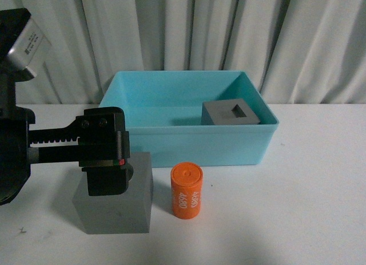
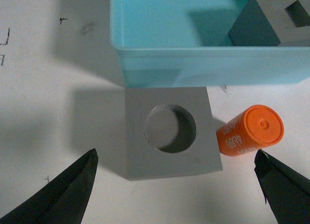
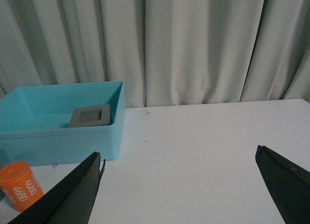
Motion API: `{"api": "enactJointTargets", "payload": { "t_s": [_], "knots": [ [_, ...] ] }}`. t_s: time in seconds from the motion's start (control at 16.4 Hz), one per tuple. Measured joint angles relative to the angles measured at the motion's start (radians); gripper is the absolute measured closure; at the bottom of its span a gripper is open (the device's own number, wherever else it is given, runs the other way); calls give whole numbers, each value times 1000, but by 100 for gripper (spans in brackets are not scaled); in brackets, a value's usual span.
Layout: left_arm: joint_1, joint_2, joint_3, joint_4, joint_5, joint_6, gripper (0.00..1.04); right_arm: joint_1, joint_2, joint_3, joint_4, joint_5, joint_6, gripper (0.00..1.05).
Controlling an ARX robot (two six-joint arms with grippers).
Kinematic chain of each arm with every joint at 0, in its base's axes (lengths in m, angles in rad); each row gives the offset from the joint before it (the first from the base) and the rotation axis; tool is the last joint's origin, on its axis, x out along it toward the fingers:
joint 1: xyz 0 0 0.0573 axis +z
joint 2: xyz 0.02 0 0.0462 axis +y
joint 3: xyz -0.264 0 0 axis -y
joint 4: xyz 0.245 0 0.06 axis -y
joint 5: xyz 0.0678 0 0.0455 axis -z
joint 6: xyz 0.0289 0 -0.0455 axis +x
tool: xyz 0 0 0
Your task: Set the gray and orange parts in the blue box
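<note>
Table: the white table (image 1: 309, 208) carries everything.
Box: the shallow turquoise plastic box (image 1: 194, 147) already holds the gray cube with a square recess (image 1: 229, 113).
Left gripper: the left gripper (image 2: 175, 157), jaws wide apart, hangs over the matte gray cube with a round recess (image 1: 123, 210), which sits just before the box.
Right gripper: the right gripper (image 3: 179, 154) is spread and empty.
Cylinder: the small orange cylinder with white digits (image 1: 186, 190) stands just beside that cube. We judge that closing now would catch nothing, so we lower the left gripper first.

A big white table (image 1: 320, 179) with a few tiny dark marks (image 2: 62, 21) on it fills the front, and pale gray curtains (image 1: 200, 30) hang in long folds right behind the table's far edge.
</note>
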Motion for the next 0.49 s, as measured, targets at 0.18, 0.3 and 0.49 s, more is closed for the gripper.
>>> {"api": "enactJointTargets", "payload": {
  "t_s": [0.18, 0.3, 0.49],
  "knots": [
    [89, 89, 22, 62, 44, 82, 7, 0, 0, 0, 0, 0, 0, 6],
    [130, 140, 31, 93, 71, 127, 7, 0, 0, 0, 0, 0, 0, 6],
    [139, 198, 40, 114, 107, 159, 7, 0, 0, 0, 0, 0, 0, 6]
  ]
}}
